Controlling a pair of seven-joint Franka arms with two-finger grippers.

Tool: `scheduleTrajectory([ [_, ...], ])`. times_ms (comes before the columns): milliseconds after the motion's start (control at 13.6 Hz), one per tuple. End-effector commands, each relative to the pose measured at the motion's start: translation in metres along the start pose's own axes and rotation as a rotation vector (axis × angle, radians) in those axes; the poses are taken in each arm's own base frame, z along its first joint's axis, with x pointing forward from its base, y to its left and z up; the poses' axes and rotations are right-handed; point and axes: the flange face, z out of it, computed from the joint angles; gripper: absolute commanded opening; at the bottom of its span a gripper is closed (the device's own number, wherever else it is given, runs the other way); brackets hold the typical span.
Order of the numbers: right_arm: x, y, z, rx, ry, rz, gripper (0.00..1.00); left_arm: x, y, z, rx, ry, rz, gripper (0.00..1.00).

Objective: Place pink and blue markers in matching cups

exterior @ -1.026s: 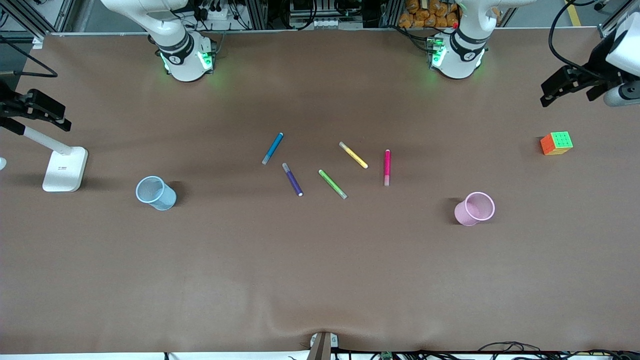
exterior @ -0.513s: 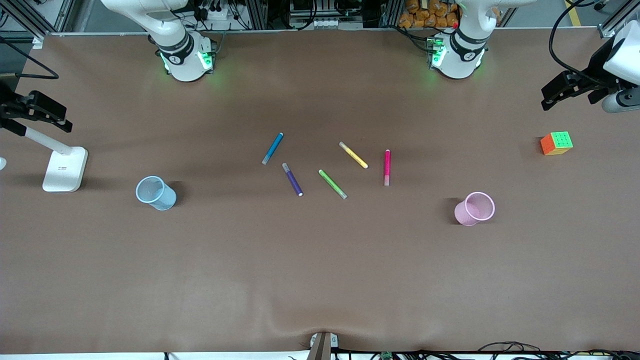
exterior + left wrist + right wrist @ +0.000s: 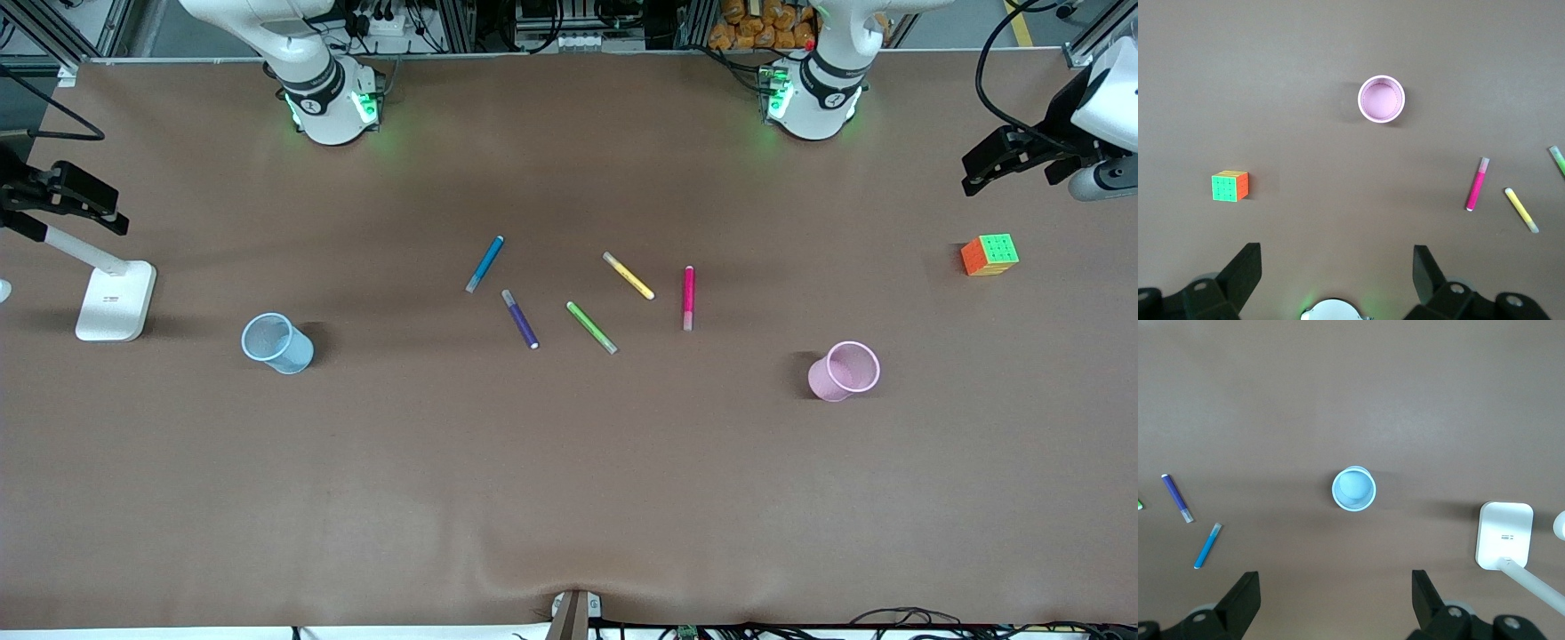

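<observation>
The pink marker (image 3: 688, 298) and the blue marker (image 3: 484, 263) lie flat in the middle of the table. The pink cup (image 3: 845, 371) stands upright toward the left arm's end, the blue cup (image 3: 277, 343) toward the right arm's end. Both cups look empty. My left gripper (image 3: 1013, 169) hangs open and empty high over the left arm's end; its view shows the gripper (image 3: 1337, 267), the pink cup (image 3: 1381, 99) and the pink marker (image 3: 1477, 185). My right gripper (image 3: 62, 209) hangs open and empty high over the right arm's end; its view shows the gripper (image 3: 1335, 587), the blue cup (image 3: 1354, 489) and the blue marker (image 3: 1208, 546).
A dark purple pen (image 3: 520, 318), a green pen (image 3: 592, 327) and a yellow pen (image 3: 629, 276) lie between the two markers. A colour cube (image 3: 989, 255) sits near the left arm's end. A white stand (image 3: 116, 302) sits near the right arm's end, beside the blue cup.
My left gripper has drifted very slightly over its end of the table. Nothing on the table has moved.
</observation>
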Motion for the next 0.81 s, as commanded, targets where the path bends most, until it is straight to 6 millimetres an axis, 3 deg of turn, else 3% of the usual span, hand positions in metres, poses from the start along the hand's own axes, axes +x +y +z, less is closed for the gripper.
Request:
scheduleTrajectory([
  [0,0.0,0.003,-0.001,-0.011,-0.006,-0.009,1.0,0.001,-0.001,-0.005,0.013,-0.006,0.018,1.0],
  [293,0.0,0.003,-0.001,-0.011,-0.008,-0.009,1.0,0.001,0.002,-0.003,0.011,-0.011,0.02,1.0],
  [513,0.0,0.003,-0.002,-0.011,-0.006,-0.011,1.0,0.011,0.014,0.016,0.014,-0.047,0.029,1.0],
  [733,0.0,0.003,-0.002,-0.011,-0.006,-0.011,1.0,0.026,0.044,0.047,0.02,-0.094,0.072,1.0],
])
